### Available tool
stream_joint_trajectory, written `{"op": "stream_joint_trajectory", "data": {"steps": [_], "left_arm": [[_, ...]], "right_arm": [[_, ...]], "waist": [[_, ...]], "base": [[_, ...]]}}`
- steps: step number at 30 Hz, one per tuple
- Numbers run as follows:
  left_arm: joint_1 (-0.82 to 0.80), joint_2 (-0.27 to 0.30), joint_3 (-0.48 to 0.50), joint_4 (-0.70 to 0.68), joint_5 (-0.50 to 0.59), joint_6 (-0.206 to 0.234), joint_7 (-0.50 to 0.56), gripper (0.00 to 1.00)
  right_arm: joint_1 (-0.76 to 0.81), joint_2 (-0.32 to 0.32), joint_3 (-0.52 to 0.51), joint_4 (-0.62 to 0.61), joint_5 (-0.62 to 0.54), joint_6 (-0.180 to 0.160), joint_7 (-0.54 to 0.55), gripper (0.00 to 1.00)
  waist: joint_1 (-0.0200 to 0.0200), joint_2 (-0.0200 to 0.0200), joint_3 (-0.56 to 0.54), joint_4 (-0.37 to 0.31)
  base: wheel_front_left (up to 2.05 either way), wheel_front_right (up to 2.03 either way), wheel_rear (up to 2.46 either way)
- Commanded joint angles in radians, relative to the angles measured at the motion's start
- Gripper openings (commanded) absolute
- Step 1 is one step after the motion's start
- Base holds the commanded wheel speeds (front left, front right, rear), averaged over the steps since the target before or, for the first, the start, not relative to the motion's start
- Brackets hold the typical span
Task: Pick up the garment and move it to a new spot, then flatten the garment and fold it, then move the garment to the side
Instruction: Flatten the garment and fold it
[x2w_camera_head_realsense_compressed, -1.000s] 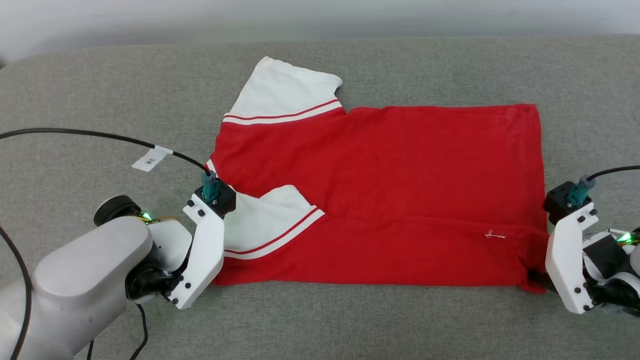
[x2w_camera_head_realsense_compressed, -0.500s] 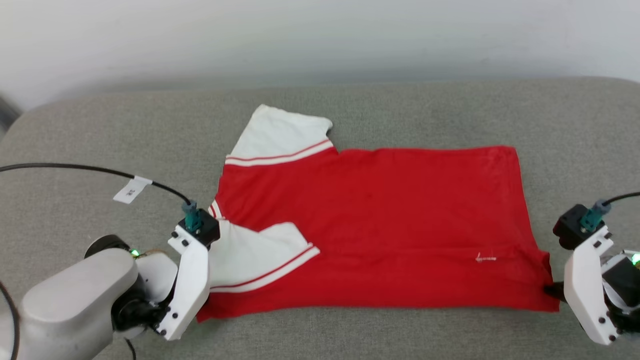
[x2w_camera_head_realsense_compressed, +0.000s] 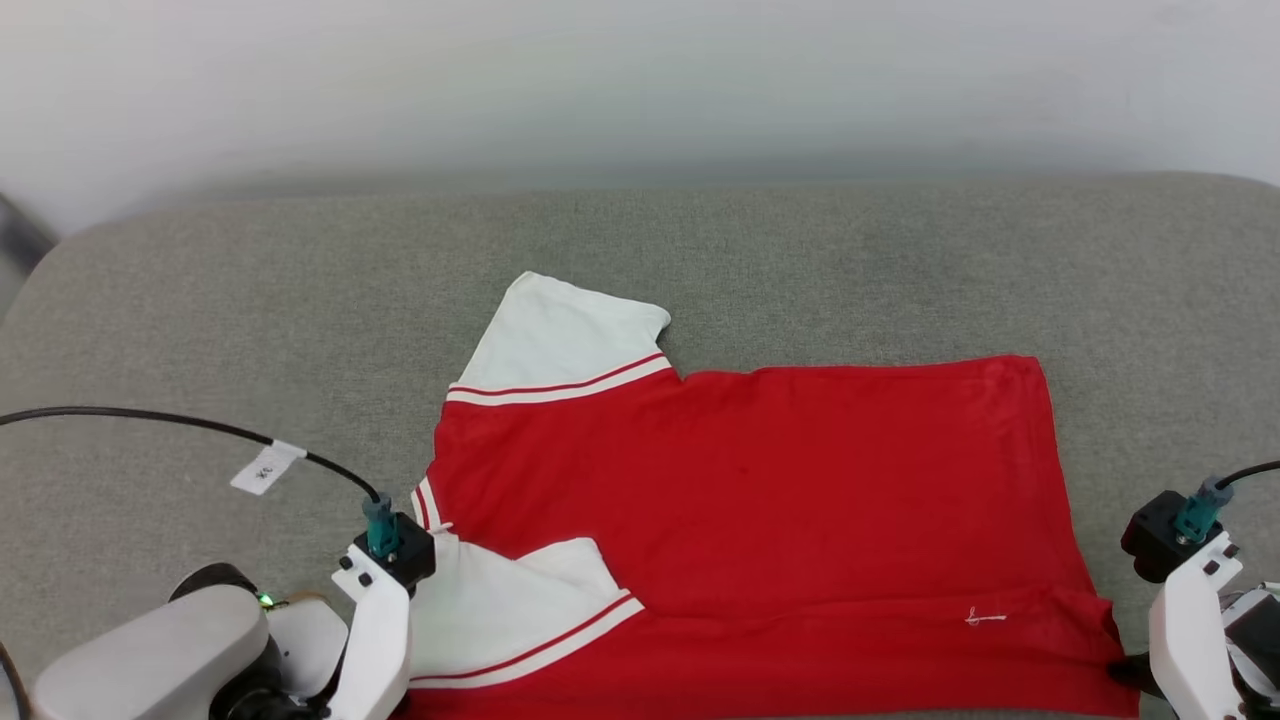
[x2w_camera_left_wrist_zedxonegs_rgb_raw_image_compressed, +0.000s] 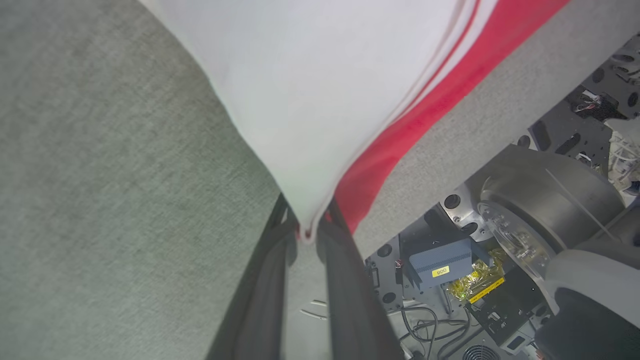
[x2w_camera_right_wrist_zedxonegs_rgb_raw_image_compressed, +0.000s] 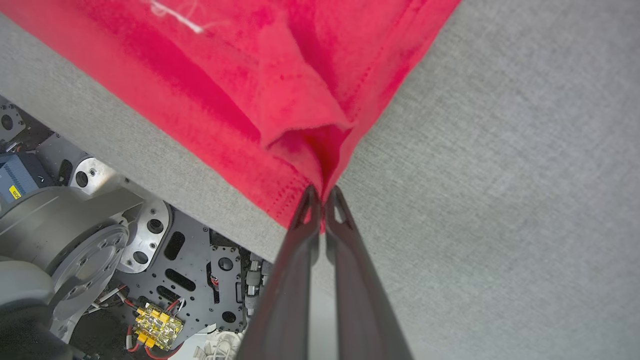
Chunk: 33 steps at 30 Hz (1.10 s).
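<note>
The left gripper (x2w_camera_left_wrist_zedxonegs_rgb_raw_image_compressed: 306, 234) is nearly closed, its dark fingers (x2w_camera_left_wrist_zedxonegs_rgb_raw_image_compressed: 262, 300) pinching the near left corner of the garment (x2w_camera_head_realsense_compressed: 760, 500). From that pinch the cloth fans out toward 12 and 1 o'clock in the left wrist view. The right gripper (x2w_camera_right_wrist_zedxonegs_rgb_raw_image_compressed: 322, 199) is clamped tight on the red hem corner, with the cloth spreading toward 11 o'clock in the right wrist view. In the head view the garment lies spread on the grey table (x2w_camera_head_realsense_compressed: 800, 260), its far sleeve (x2w_camera_head_realsense_compressed: 565, 335) pointing to 11 o'clock. The left gripper is at its 8 o'clock corner and the right at its 4 o'clock corner.
</note>
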Motion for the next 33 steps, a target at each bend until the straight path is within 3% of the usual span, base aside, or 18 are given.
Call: {"op": "stream_joint_trajectory", "data": {"steps": [1,2,3,4,5,6,7,15,20,28,33], "left_arm": [[0.017,-0.001,0.003,0.007,-0.006,0.012,-0.008,0.00],[0.019,-0.005,0.008,0.015,-0.006,0.018,-0.018,0.00],[0.020,-0.011,0.009,0.023,-0.001,0.022,-0.026,0.33],[0.018,-0.015,0.010,0.033,0.009,0.025,-0.037,1.00],[0.014,-0.019,0.012,0.041,0.015,0.024,-0.048,1.00],[0.010,-0.022,0.014,0.048,0.018,0.022,-0.057,1.00],[0.007,-0.024,0.016,0.052,0.016,0.020,-0.064,1.00],[-0.035,0.009,0.080,0.000,0.019,0.019,-0.166,1.00],[-0.106,0.028,0.122,-0.020,0.130,0.036,-0.284,1.00],[-0.206,-0.020,0.184,0.106,0.263,0.119,-0.460,1.00],[-0.298,-0.057,0.209,0.188,0.292,0.117,-0.469,1.00]], "right_arm": [[0.013,0.018,-0.007,0.029,-0.008,-0.001,-0.003,0.00],[0.014,0.032,-0.009,0.045,-0.014,-0.001,-0.007,0.00],[0.014,0.045,-0.010,0.061,-0.017,-0.001,-0.009,0.00],[0.011,0.062,-0.014,0.078,-0.024,-0.001,-0.019,0.00],[0.008,0.075,-0.020,0.092,-0.030,-0.001,-0.030,0.35],[0.008,0.087,-0.021,0.104,-0.032,-0.001,-0.039,0.90],[0.009,0.097,-0.023,0.111,-0.033,-0.001,-0.048,1.00],[-0.026,0.098,-0.093,0.132,-0.077,-0.001,-0.167,1.00],[-0.069,0.134,-0.220,0.127,-0.175,-0.001,-0.371,1.00],[-0.031,0.310,-0.513,0.115,-0.415,-0.001,-0.711,1.00],[0.070,0.472,-0.721,0.007,-0.566,-0.001,-0.840,1.00]], "waist": [[0.0000,-0.0001,0.015,-0.002],[0.0000,-0.0001,0.022,-0.003],[0.0000,-0.0001,0.028,-0.003],[0.0000,-0.0001,0.033,-0.002],[0.0000,-0.0001,0.036,-0.001],[0.0000,-0.0001,0.038,0.000],[0.0000,-0.0001,0.038,0.001],[0.0000,-0.0001,0.006,-0.005],[0.0000,-0.0001,-0.010,-0.024],[0.0000,-0.0001,0.019,-0.067],[0.0000,-0.0001,0.068,-0.096]], "base": [[0.00,0.00,0.00],[0.00,0.00,0.00],[0.00,0.00,0.00],[0.00,0.00,0.00],[0.00,0.00,0.00],[0.00,0.00,0.00],[0.00,0.00,0.00],[0.00,0.00,0.00],[0.00,0.00,0.00],[0.00,0.00,0.00],[0.00,0.00,0.00]]}}
